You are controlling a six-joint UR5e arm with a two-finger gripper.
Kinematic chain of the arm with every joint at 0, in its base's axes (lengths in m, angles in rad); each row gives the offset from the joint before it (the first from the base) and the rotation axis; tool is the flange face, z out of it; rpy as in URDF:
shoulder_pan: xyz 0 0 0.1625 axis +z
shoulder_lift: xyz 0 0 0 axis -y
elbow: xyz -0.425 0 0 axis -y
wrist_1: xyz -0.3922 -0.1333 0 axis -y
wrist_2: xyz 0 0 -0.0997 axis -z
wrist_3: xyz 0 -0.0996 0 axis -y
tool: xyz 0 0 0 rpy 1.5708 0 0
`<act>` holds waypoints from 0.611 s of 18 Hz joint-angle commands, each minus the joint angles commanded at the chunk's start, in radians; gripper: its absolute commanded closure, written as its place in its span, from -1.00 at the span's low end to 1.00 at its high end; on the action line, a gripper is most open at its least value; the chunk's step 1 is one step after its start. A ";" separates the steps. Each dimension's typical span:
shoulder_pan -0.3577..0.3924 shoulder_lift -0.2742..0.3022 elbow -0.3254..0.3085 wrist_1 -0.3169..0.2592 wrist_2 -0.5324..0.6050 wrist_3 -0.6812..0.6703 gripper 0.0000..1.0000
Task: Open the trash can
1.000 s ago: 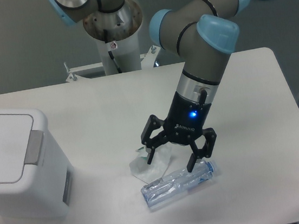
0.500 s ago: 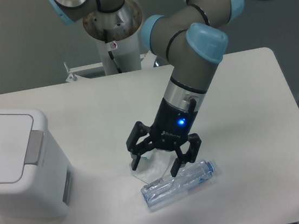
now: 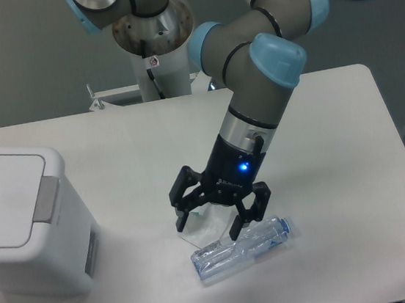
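The white trash can (image 3: pixel 26 221) stood at the table's (image 3: pixel 350 148) left edge, lid closed. Well to its right, the gripper (image 3: pixel 208 225) hung with fingers spread apart over a crushed clear bottle (image 3: pixel 240 249) and crumpled paper (image 3: pixel 205 229).

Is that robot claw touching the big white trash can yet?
Apart. The fixed camera shows the open gripper hanging over the plastic bottle, with a wide stretch of bare table between it and the trash can.

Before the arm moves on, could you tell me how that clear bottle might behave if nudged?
The clear bottle lies on its side, so it would probably roll. It looks crushed and empty, so it is likely light and would give under the jaws.
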 joint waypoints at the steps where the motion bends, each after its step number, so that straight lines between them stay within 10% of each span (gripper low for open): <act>1: 0.000 0.002 0.000 0.000 0.002 0.002 -1.00; 11: -0.115 0.115 -0.001 0.000 -0.003 -0.014 -1.00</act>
